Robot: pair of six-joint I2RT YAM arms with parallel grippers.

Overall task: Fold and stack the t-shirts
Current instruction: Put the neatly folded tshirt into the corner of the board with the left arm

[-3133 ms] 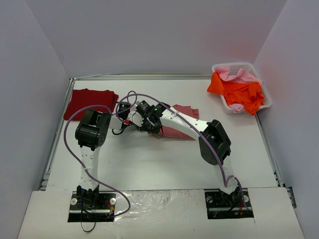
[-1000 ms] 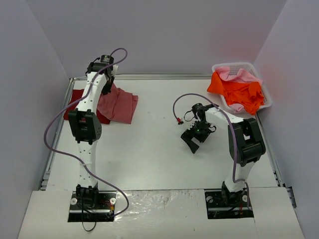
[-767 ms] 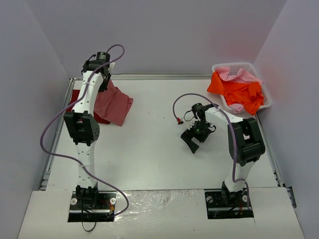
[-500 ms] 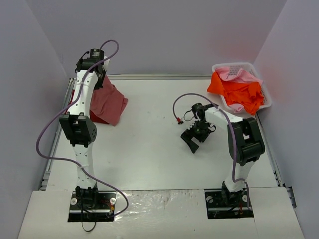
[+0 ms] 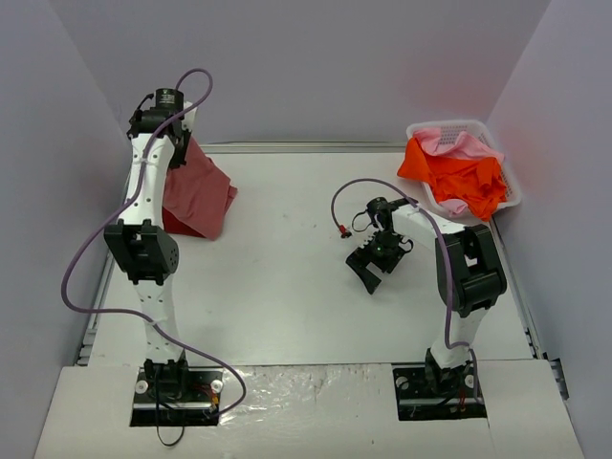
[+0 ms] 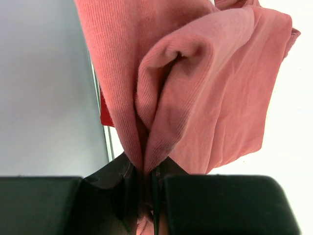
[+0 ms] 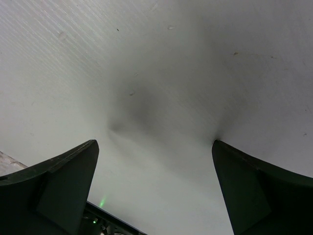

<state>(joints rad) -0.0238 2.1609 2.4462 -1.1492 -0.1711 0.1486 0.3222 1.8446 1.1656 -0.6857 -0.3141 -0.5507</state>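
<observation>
My left gripper [image 5: 180,143] is raised at the far left and shut on a bunched fold of the muted rose-red t-shirt [image 5: 201,191], which hangs down from it. In the left wrist view the cloth [image 6: 205,88] is pinched between the jaws at my left gripper [image 6: 146,178]. Under the hanging shirt a dark crimson t-shirt [image 5: 173,223] lies on the table, mostly hidden; a sliver of it [image 6: 104,116] shows beside the cloth. My right gripper [image 5: 369,270] rests low over the bare table, open and empty, its fingers [image 7: 58,188] wide apart.
A white lattice basket [image 5: 421,128] stands at the back right, heaped with an orange t-shirt [image 5: 459,177] and a light pink one [image 5: 451,143]. The left wall runs close to my raised left arm. The white table [image 5: 287,287] spreads between the arms.
My left gripper has carried the rose-red t-shirt up and leftward, so it now hangs over the crimson one by the left wall. The right arm has moved lower and opened.
</observation>
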